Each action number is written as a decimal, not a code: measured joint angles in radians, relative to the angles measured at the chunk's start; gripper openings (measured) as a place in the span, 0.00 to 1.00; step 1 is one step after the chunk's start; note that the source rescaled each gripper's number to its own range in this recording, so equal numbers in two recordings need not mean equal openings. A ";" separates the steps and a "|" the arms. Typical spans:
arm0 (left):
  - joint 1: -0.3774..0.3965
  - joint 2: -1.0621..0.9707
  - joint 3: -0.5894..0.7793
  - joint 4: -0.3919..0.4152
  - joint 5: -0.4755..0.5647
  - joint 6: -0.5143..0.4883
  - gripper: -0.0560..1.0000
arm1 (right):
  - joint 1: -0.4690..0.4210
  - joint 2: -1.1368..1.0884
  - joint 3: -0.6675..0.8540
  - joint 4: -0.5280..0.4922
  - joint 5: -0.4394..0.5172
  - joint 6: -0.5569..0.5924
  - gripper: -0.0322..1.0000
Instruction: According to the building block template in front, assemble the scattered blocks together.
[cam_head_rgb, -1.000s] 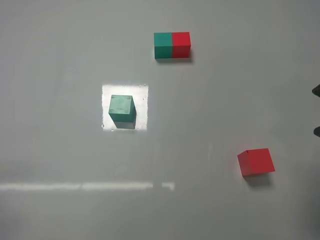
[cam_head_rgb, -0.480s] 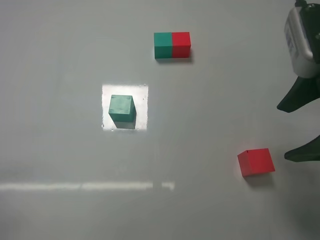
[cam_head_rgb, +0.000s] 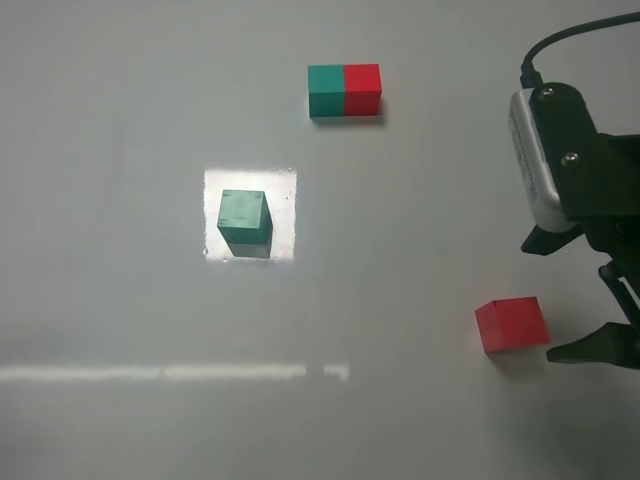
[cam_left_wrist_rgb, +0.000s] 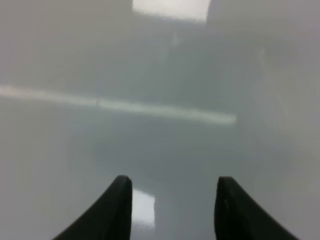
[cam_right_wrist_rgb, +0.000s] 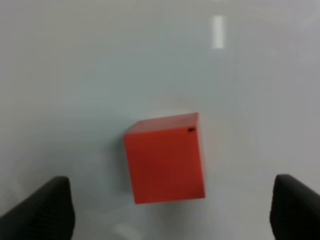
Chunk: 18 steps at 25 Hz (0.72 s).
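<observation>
So the right gripper (cam_head_rgb: 538, 300) is hanging just beside the loose matte red cube (cam_head_rgb: 512, 325). Its black fingers (cam_head_rgb: 590, 348) are spread wide and there's nothing in them. In the right wrist view the gripper (cam_right_wrist_rgb: 171, 177) frames that red cube (cam_right_wrist_rgb: 165, 160) pretty nicely. The cube sits in the gap between the two fingertips, a bit ahead of them, with clear table on both sides. No contact that I can see. It's turned a little relative to the fingers rather than squared up. From overhead one fingertip ends right next to the cube's near corner. How high the gripper is above the table, I can't tell.

The loose matte teal-green cube (cam_head_rgb: 244, 220) is well away from that gripper, over toward the left arm's side. It's sitting in a bright square patch of light (cam_head_rgb: 285, 190) on the glossy pale grey table (cam_head_rgb: 120, 100). The template, a short matte bar made of a teal-green and a red cube joined together (cam_head_rgb: 344, 90), is also well clear of the gripper, out past it and off toward the middle. Its green half is on the side away from the gripper.

The left gripper (cam_left_wrist_rgb: 172, 178) only shows in its own wrist camera. Its fingers are parted and hold nothing, with just bare table and a reflected strip of light (cam_left_wrist_rgb: 120, 106) out in front of it.
</observation>
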 joint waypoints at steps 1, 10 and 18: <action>0.000 0.000 0.000 0.000 0.000 0.000 0.10 | 0.000 0.000 0.000 -0.005 -0.012 -0.003 1.00; 0.000 0.000 0.000 0.000 0.000 0.000 0.10 | 0.000 0.000 0.075 -0.020 -0.093 -0.037 1.00; 0.000 0.000 0.000 0.001 0.000 0.000 0.10 | 0.000 0.000 0.119 -0.065 -0.176 -0.045 1.00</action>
